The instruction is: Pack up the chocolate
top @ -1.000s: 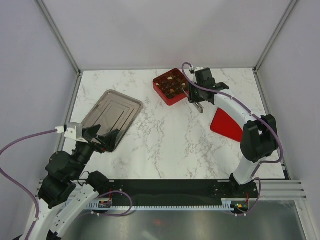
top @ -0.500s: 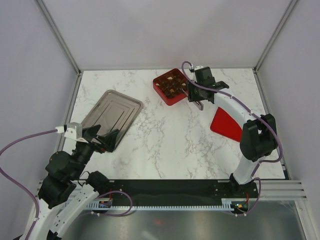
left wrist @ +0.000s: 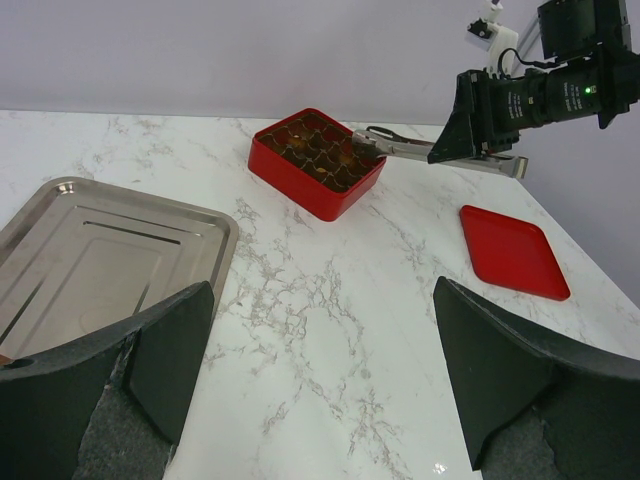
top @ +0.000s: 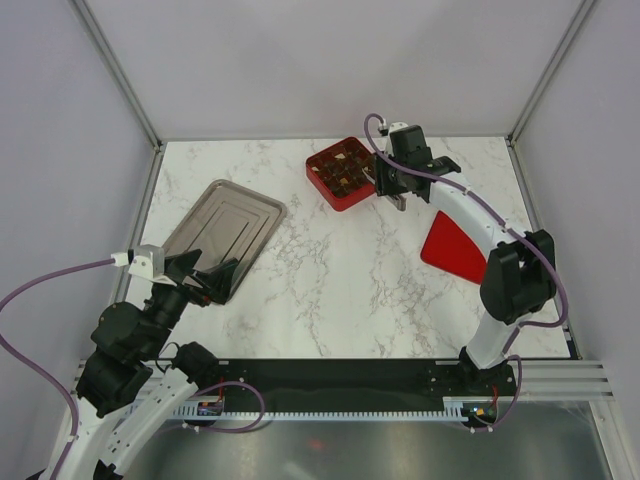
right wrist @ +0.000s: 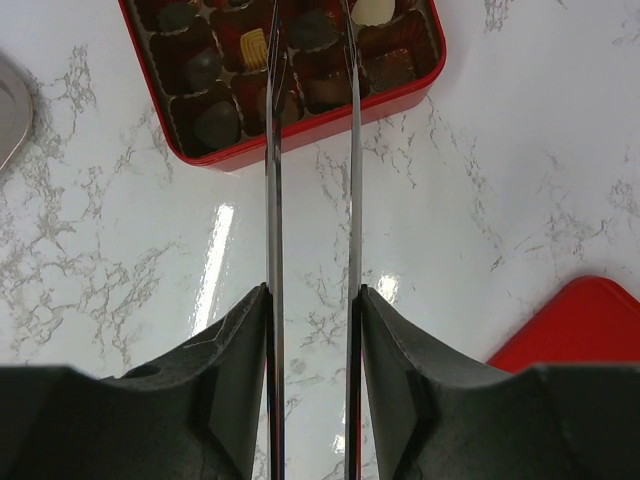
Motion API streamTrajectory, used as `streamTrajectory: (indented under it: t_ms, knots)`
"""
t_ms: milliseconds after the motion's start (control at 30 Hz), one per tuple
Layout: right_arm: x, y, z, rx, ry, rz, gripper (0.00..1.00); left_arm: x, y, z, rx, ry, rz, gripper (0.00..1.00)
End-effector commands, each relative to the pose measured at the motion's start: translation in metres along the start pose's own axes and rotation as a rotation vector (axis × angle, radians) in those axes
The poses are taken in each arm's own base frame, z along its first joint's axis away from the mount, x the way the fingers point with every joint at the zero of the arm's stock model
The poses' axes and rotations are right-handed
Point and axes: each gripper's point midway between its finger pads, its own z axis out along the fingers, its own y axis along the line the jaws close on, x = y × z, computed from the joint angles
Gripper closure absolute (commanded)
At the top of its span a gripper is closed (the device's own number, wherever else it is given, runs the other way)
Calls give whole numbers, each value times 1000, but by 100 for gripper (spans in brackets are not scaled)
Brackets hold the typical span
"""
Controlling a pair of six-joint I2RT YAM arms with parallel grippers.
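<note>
The chocolate (right wrist: 216, 125) lies in the gridded cells of a red square box (right wrist: 310, 128), mostly dark pieces, with a cream one (right wrist: 375, 10) at the far side. The same box (top: 342, 172) stands at the back of the table. My right gripper (right wrist: 312, 295) is shut on metal tongs (right wrist: 274, 150), whose two arms reach out over the box. A dark piece (right wrist: 312, 30) sits between the arms; the tips run off the top of the frame, so I cannot tell if they touch it. My left gripper (left wrist: 325, 370) hangs open over bare marble, holding nothing.
A steel tray (top: 222, 225) lies at the left, just beyond the left gripper (top: 200, 280). A red lid (top: 455, 250) lies flat on the right, under the right arm. Frame posts and white walls bound the marble table (top: 330, 290).
The right gripper has shifted a little farther back and left, carrying the tongs further over the box. The left arm has not moved.
</note>
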Motion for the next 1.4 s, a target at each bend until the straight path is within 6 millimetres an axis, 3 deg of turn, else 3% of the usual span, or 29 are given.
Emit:
streamTrajectory:
  t_ms: [0, 133, 167, 233, 333, 433, 467, 567, 700, 733, 1000, 1367]
  knots:
    - [-39, 19, -32, -56, -123, 4, 53, -4, -1, 3, 7, -20, 27, 0]
    - [-46, 59, -34, -142, -179, -23, 53, -6, -2, 3, 14, -25, 25, 0]
    - [-42, 80, -34, -178, -181, -47, 53, -5, -2, 3, 14, -22, 26, 0]
    - [-43, 102, -31, -198, -211, -69, 53, -5, -2, 3, 14, -22, 24, 0]
    - [-39, 151, -25, -284, -261, -119, 53, -5, -4, 2, 22, -24, 24, 0]
    - [-31, 206, -21, -393, -309, -203, 52, -6, -3, 1, 22, -30, 24, 0]
    - [-21, 234, -26, -438, -316, -253, 52, -6, -3, 1, 22, -30, 24, 0]
    - [-5, 286, -20, -525, -310, -341, 51, -6, -3, 2, 20, -28, 26, 0]
    - [17, 328, -8, -570, -271, -377, 51, -6, -2, 2, 16, -30, 27, 0]
    - [21, 343, -13, -597, -277, -382, 51, -7, -3, 2, 18, -33, 26, 0]
    - [72, 407, -3, -666, -229, -419, 51, -9, -4, 0, 30, -41, 26, 0]
    - [85, 441, 10, -671, -218, -311, 49, -10, -5, -3, 36, -53, 21, 0]
